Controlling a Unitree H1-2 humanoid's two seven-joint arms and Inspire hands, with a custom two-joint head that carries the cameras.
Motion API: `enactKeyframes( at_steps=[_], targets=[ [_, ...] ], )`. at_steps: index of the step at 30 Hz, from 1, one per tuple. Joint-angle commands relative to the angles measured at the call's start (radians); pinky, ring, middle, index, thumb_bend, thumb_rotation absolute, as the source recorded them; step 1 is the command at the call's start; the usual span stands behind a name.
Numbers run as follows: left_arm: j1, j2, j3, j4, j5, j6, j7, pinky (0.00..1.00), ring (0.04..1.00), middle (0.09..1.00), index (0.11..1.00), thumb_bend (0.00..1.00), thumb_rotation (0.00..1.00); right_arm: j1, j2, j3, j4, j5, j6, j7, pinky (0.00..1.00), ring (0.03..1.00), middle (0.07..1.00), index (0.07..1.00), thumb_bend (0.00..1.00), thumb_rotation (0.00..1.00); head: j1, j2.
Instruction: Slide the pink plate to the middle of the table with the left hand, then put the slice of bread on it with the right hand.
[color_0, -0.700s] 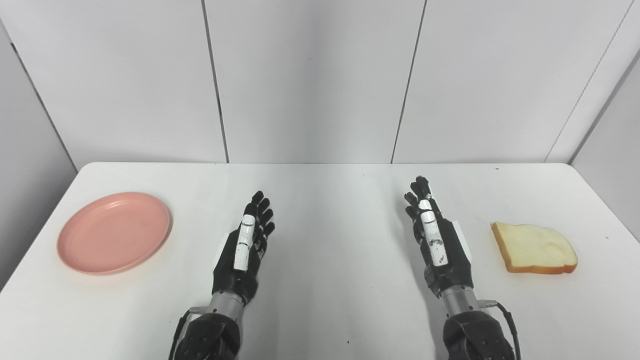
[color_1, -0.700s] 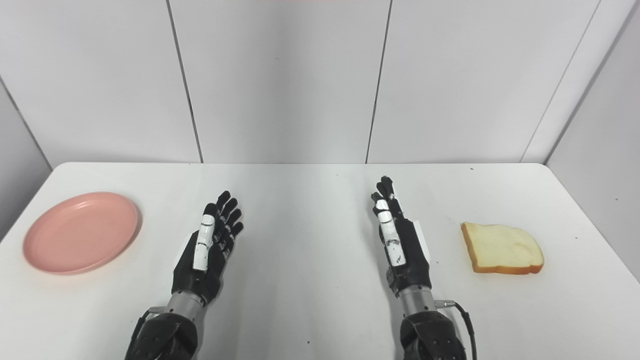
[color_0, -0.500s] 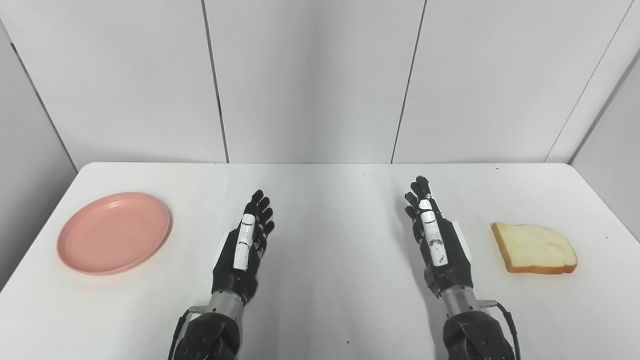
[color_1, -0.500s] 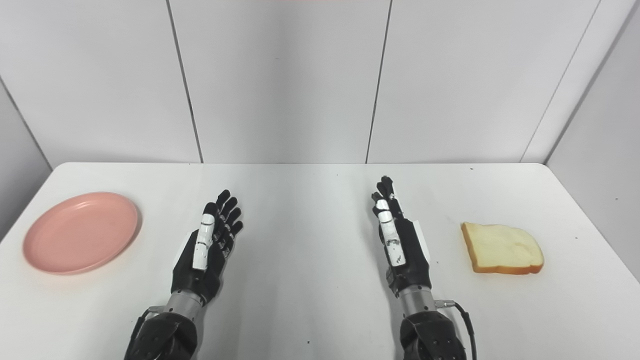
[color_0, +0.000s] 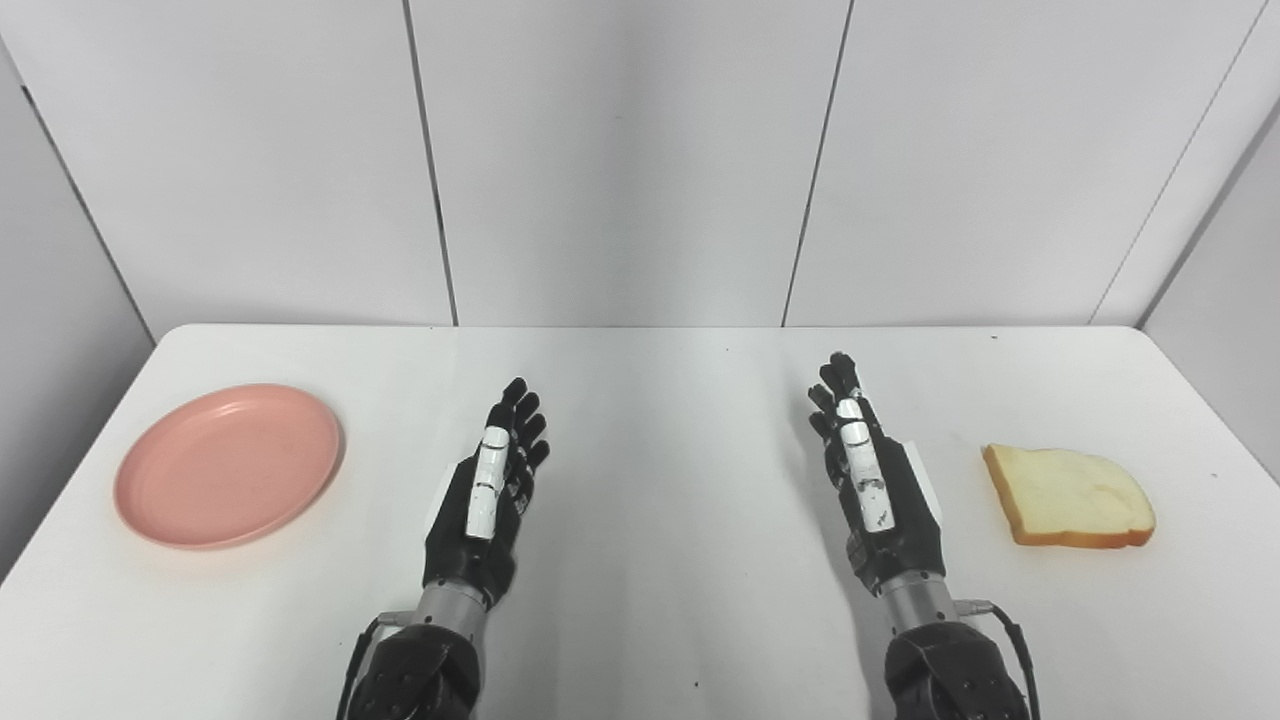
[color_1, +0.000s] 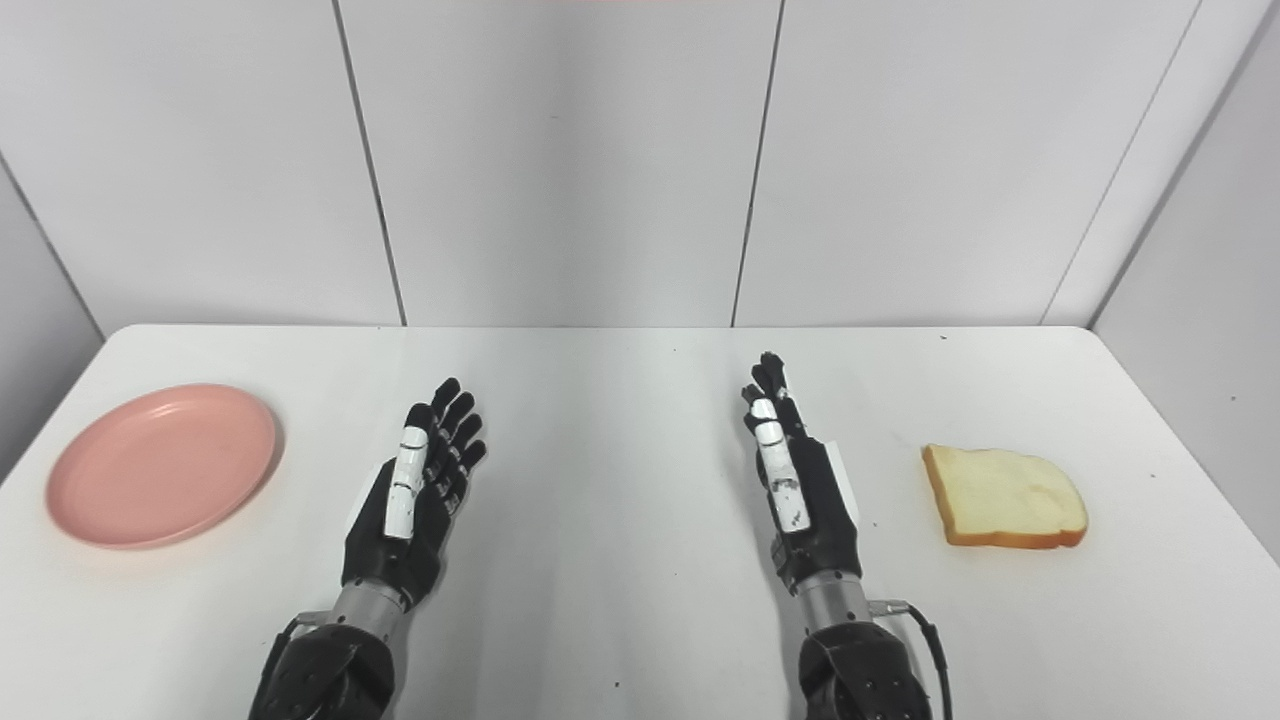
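Fingers (color_0: 520, 420) of the left hand (color_0: 485, 500) are stretched out and released, grasping nothing; the right hand (color_0: 870, 480) matches it, edge-on, thumb up. Both sit low in the frame's middle, apparently at a ready pose. The plate (color_0: 228, 465) lies at the left of the counter (color_0: 660, 400), well apart from the left hand, unslid; the bread (color_0: 1068, 497) lies at the right, near the right hand.

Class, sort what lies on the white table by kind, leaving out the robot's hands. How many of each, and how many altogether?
Plates: 1, the pink plate
Bread: 1, the slice of bread
Total: 2
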Motion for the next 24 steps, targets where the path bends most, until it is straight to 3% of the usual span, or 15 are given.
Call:
enactKeyframes(
  at_steps=[1, 14, 18, 24],
  targets=[
    [-0.021, 0.0, -0.001, -0.024, -0.006, -0.014, -0.008, 1.0, 1.0, 0.997, 0.958, 0.7, 0.93, -0.033, 0.0, 0.001, -0.026, 0.006, -0.003, 0.002, 1.0, 0.975, 0.989, 0.987, 0.69, 0.92, 0.0, -0.004],
    [-0.019, -0.003, 0.0, -0.024, -0.012, -0.018, -0.008, 1.0, 1.0, 0.995, 0.955, 0.69, 0.93, -0.031, 0.0, 0.002, -0.029, 0.005, -0.004, 0.002, 1.0, 0.978, 0.992, 0.991, 0.68, 0.92, 0.006, -0.006],
    [-0.021, -0.005, -0.002, -0.019, -0.011, -0.022, -0.005, 1.0, 1.0, 0.993, 0.957, 0.7, 0.93, -0.031, -0.002, -0.002, -0.018, 0.006, -0.008, 0.0, 1.0, 0.974, 0.986, 0.986, 0.69, 0.92, 0.052, -0.024],
    [-0.03, -0.029, -0.006, -0.005, 0.009, -0.055, 0.022, 1.0, 1.0, 0.986, 0.954, 0.7, 0.95, -0.023, -0.035, -0.021, 0.027, 0.05, -0.075, 0.045, 1.0, 0.989, 1.0, 1.0, 0.7, 0.91, 0.206, -0.091]
  ],
)
